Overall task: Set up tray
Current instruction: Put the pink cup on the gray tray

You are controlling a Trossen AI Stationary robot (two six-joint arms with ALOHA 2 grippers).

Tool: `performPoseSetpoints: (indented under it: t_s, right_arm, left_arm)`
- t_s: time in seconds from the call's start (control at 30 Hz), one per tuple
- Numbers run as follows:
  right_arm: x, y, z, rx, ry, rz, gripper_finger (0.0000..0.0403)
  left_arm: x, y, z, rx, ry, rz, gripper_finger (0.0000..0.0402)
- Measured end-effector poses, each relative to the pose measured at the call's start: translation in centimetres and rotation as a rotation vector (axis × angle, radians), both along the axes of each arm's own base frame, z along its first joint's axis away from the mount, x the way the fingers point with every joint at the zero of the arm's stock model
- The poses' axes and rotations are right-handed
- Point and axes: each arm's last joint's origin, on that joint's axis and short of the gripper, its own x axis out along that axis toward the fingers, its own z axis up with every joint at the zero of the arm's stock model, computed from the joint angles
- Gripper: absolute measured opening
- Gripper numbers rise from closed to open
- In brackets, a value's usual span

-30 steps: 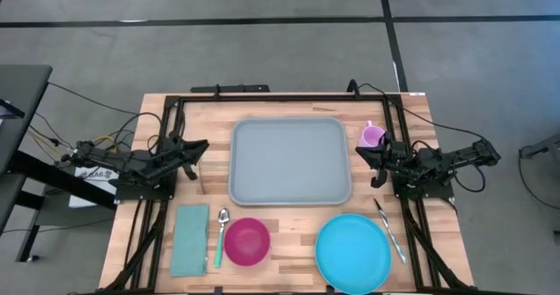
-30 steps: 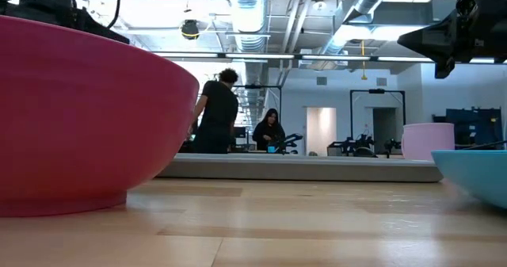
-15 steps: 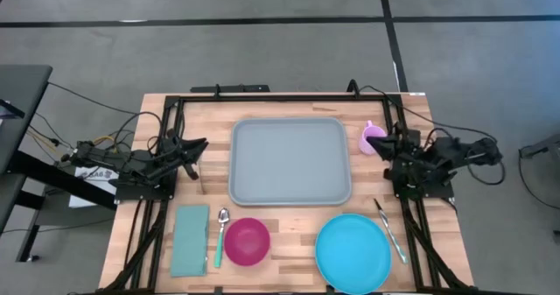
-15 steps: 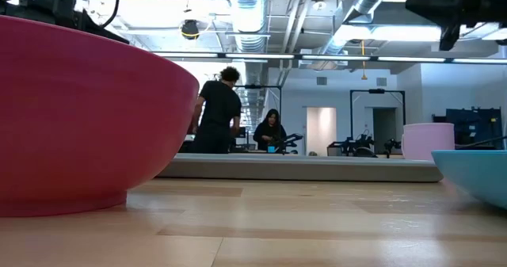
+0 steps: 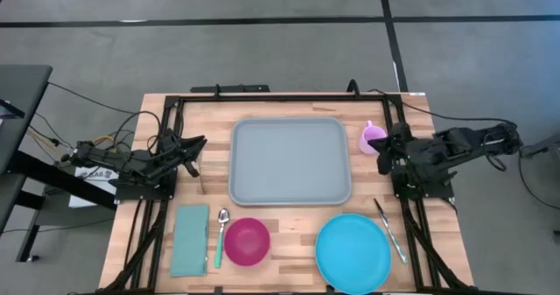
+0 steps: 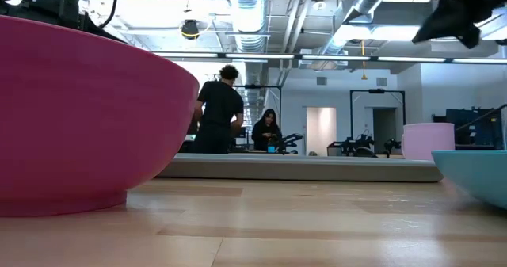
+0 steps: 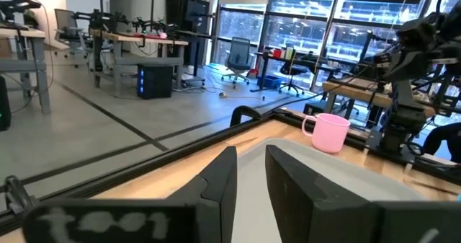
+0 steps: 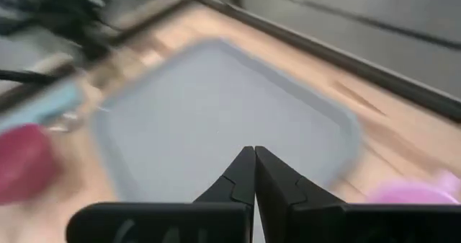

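table (image 5: 289,248) — wooden, framed in black rails | tray (image 5: 290,161) — grey-blue, flat at the table's far middle, nothing on it | plate (image 5: 353,252) blue, near right | bowl (image 5: 247,241) magenta, near middle | left gripper (image 5: 198,145) beside tray's left edge, fingers slightly apart | right gripper (image 5: 381,159) beside pink cup (image 5: 372,136), fingers pressed together, holding nothing

The left arm is held raised at the left edge, reaching inward; its dark two-finger left claw (image 5: 194,145) holds nothing, fingers (image 7: 220,182) parted by a narrow gap. The right arm stretches in from the right edge, wrist raised, and its dark right claw (image 5: 382,153) has its fingertips (image 8: 253,167) pressed together, empty.
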Motion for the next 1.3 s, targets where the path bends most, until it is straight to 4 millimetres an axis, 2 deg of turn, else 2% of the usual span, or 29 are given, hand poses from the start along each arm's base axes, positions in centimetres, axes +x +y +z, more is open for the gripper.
performPoseSetpoints:
  t_s: [0.23, 0.43, 0.67, 0.9, 1.07, 1.3]
  right_arm:
    - [-1.4, -0.9, -1.1, 0.184, 0.185, -0.33, 0.0]
    - [-1.5, -1.2, -1.3, 0.329, 0.132, -0.474, 0.0]
    - [-1.3, -1.5, -1.0, 0.211, 0.108, -0.484, 0.0]
    - [-1.3, -1.9, -0.9, 0.19, 0.046, -0.572, 0.0]
    - [-1.4, -2.4, -0.7, 0.08, 0.022, -0.642, 0.0]
    - [-1.5, -2.8, -0.6, 0.145, -0.058, -0.753, 0.0]
  left_arm:
    - [0.0, 0.0, 0.0, 0.004, 0.003, 0.003, 0.0063]
    - [-0.1, 0.1, 0.0, 0.003, 0.005, 0.045, 0.0063]
    - [-0.2, 0.2, 0.0, 0.0, 0.006, 0.082, 0.0063]
    - [-0.2, 0.2, 0.0, 0.002, 0.011, 0.109, 0.0063]
    - [-0.2, 0.2, 0.0, 0.002, 0.011, 0.108, 0.0063]
    - [-0.2, 0.2, 0.0, 0.002, 0.011, 0.111, 0.0063]
